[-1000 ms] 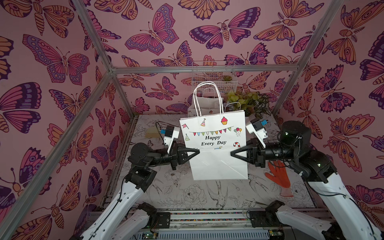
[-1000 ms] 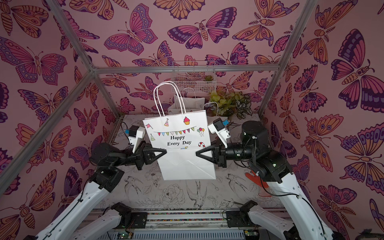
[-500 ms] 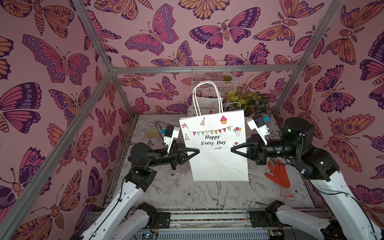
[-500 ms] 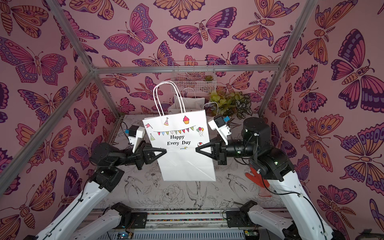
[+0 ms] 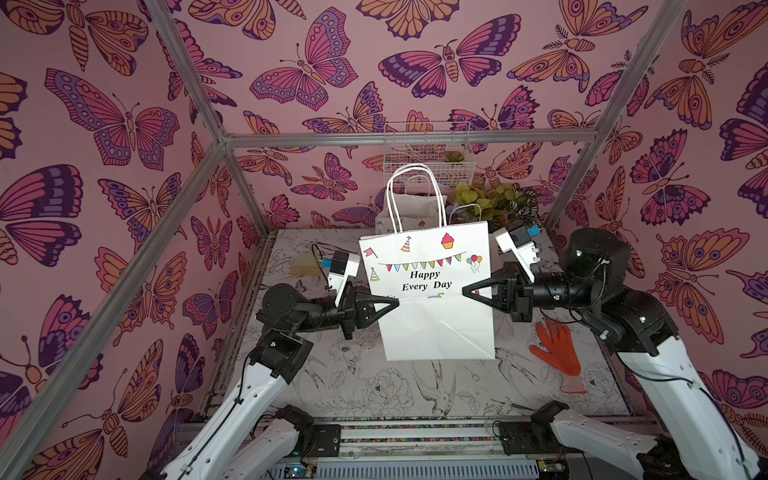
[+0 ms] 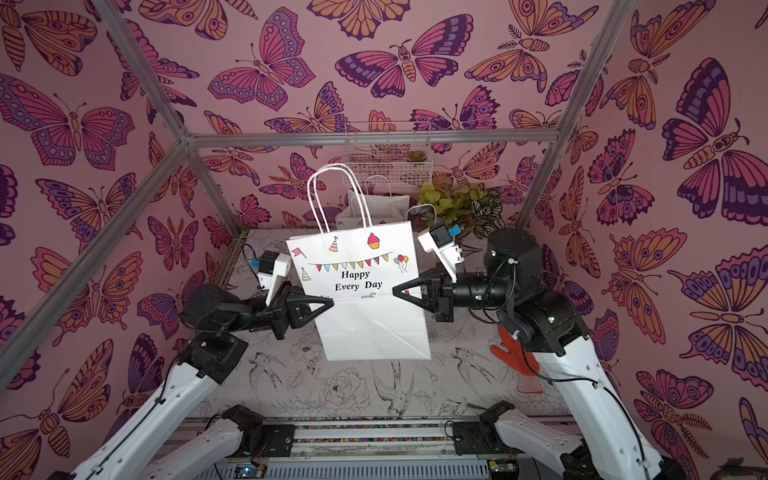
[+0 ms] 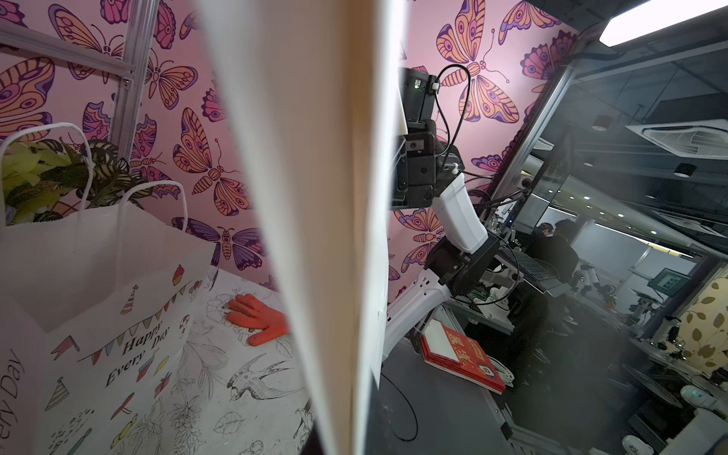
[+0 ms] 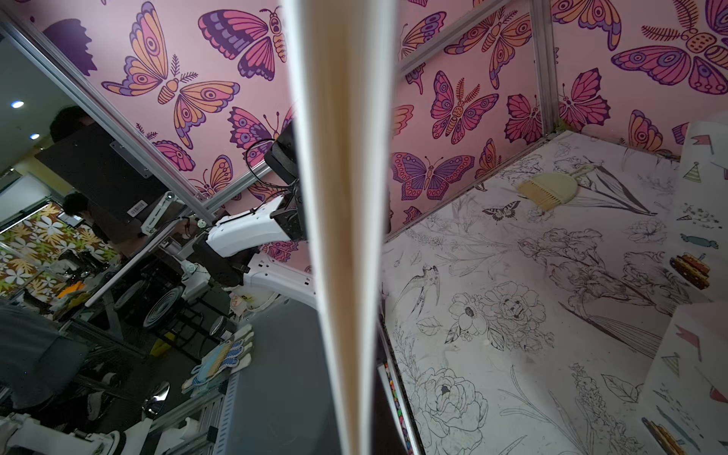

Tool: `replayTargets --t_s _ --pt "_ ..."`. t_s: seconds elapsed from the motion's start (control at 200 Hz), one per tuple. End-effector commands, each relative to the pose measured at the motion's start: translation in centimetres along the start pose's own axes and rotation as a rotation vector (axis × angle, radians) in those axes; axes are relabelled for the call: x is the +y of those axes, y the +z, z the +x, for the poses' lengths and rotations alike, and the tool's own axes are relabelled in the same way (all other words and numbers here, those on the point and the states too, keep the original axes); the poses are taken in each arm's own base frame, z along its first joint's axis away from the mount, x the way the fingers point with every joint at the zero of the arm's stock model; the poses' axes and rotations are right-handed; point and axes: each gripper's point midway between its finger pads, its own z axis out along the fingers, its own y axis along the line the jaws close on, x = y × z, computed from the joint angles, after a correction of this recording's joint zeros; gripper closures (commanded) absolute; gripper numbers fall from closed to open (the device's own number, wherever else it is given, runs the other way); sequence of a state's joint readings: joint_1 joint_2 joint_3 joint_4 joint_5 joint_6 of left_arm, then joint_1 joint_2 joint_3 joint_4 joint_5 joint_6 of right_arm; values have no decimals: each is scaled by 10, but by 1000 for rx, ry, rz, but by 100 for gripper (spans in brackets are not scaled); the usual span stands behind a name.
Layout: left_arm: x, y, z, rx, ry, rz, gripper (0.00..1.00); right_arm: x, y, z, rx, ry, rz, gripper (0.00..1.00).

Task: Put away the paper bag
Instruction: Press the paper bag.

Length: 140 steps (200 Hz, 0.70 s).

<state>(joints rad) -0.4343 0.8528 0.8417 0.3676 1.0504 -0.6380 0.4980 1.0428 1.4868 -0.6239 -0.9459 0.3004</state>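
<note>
Your left gripper (image 5: 390,304) and right gripper (image 5: 468,291) each pinch a side edge of the flattened paper bag (image 5: 436,332), upright above the table (image 5: 374,386); stowing it remains.

Matt, creased paper bag (image 5: 432,320); matt glove (image 5: 555,353).
</note>
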Motion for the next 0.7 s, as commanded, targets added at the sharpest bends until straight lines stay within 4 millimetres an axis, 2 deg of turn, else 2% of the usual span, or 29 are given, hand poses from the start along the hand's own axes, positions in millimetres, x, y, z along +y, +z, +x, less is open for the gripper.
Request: replayTargets --t_s 0.0,0.005,0.015,0.05,0.075,0.11,0.145,0.285,0.436,0.581,0.696 --pt "2 -3 -2 24 17 -47 100 -10 2 9 13 4 20 85" --pt "2 -3 -2 26 13 -49 100 -11 2 9 14 6 24 83" --pt "3 -4 -1 30 9 -56 100 -13 2 11 16 8 35 71" --pt "6 -4 1 44 -7 -76 100 -20 1 16 17 12 70 42" --pt "7 -5 2 54 -16 -83 100 -25 0 20 16 11 97 27" --pt "8 -5 4 72 -33 -94 100 -32 -1 25 14 7 136 11" --pt "9 -7 7 91 -54 -111 100 -36 -5 30 8 -2 171 0" --pt "11 -16 20 163 -108 -199 100 -50 -14 46 -24 -36 263 1" --pt "22 -28 35 265 -207 -335 100 -61 -21 59 -64 -53 322 1" --pt "37 -47 49 369 -316 -514 100 -67 -21 73 -138 -35 315 1" --pt "60 -71 68 480 -432 -710 100 -78 -17 87 -185 -4 296 1"
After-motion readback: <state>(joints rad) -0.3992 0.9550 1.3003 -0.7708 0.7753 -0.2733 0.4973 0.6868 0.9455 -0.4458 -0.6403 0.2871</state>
